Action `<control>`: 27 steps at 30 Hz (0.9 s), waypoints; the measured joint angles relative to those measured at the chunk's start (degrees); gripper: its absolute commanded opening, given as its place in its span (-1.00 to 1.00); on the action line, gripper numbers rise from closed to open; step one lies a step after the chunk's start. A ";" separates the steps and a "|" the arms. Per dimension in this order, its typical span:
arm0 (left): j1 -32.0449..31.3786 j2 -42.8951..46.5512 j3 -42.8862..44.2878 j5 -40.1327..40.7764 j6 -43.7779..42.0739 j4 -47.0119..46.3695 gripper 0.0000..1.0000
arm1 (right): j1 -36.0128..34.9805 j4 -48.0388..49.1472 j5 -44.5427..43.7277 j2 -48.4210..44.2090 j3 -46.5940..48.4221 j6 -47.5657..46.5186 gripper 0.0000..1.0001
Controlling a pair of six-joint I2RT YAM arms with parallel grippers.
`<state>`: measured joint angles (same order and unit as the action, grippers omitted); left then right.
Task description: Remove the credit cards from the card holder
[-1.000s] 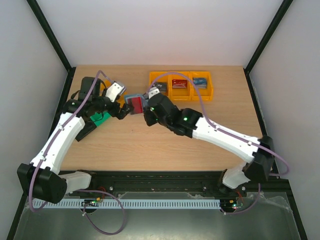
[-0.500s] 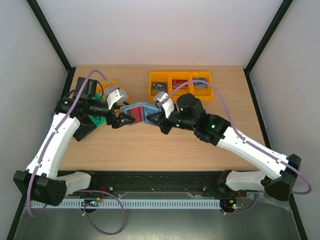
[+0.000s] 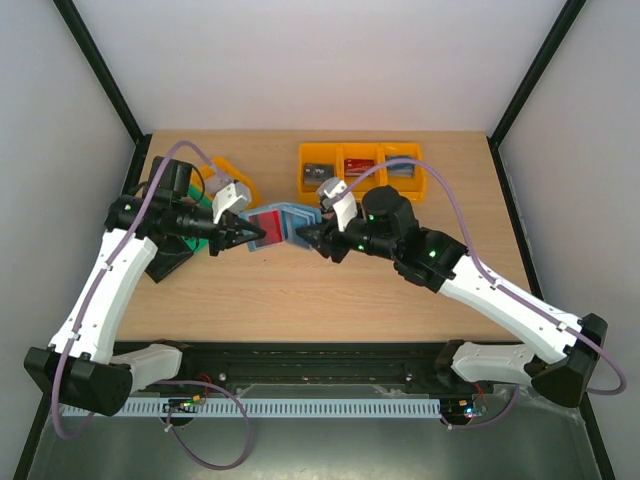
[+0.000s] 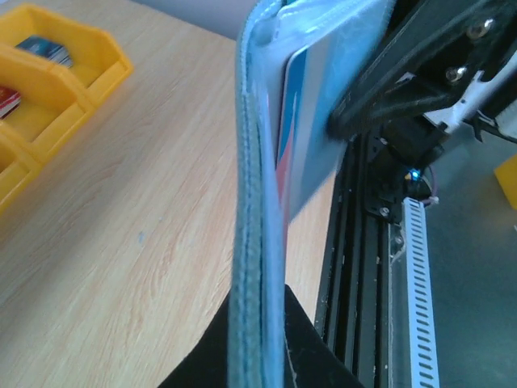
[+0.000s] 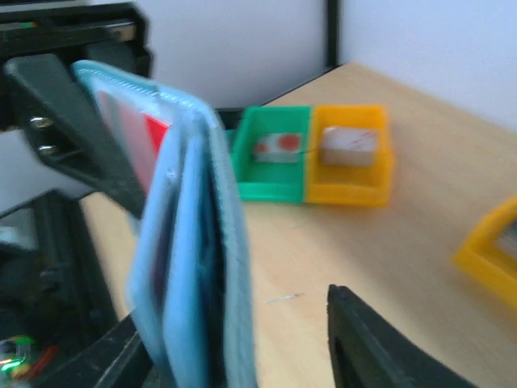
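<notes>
While the left gripper [image 3: 248,237] is clamped tight on one flap of the teal-blue card holder [image 3: 287,220], the wallet stands on edge over the middle of the bench [image 3: 300,295], spread like a book in a shallow V between the two arms. The right gripper [image 3: 306,236] meets it from the opposite side with its jaws partly apart. In its own wrist view one finger [image 5: 121,360] is close against the holder's cover and the other [image 5: 371,343] stands clear of it, gripping nothing.

A red card [image 3: 267,222] sits in the pocket of the flap nearer the left arm. The left wrist view, looking along the holder's edge, shows a card [image 4: 305,137] at a glancing angle — pale, with blue and red print (lettering too blurred to read; whether it is the same card cannot be told).

A row of orange bins [image 3: 362,172] along the far edge holds small cards, their faces too small to make out. Near the left arm a green bin [image 5: 271,153] and an orange bin [image 5: 351,162] stand touching side by side — each with a small pale item inside.
</notes>
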<state>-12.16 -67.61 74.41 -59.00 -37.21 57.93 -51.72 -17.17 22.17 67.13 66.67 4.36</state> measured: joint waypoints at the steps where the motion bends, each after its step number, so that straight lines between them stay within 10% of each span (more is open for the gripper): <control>1: 0.09 0.04 -0.24 0.81 1.77 -1.09 -0.95 | 0.31 0.11 -2.47 -0.31 0.00 0.79 0.14; 10: -1.09 0.13 -4.87 21.38 19.50 -12.72 -0.95 | 2.01 0.39 -25.20 -2.78 0.00 6.75 0.00; 19: -2.84 0.07 -5.25 18.08 19.34 -12.07 -0.95 | 1.88 17.53 6.34 -2.19 -8.94 9.07 -0.12; 27: -2.99 0.15 -3.89 8.24 14.38 -7.63 -0.95 | 1.88 26.53 15.47 0.94 -10.25 11.47 -0.11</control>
<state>-15.16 -67.46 70.52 -50.76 -22.83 50.30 -49.84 9.37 37.65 68.07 56.42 15.84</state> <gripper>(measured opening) 0.046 0.444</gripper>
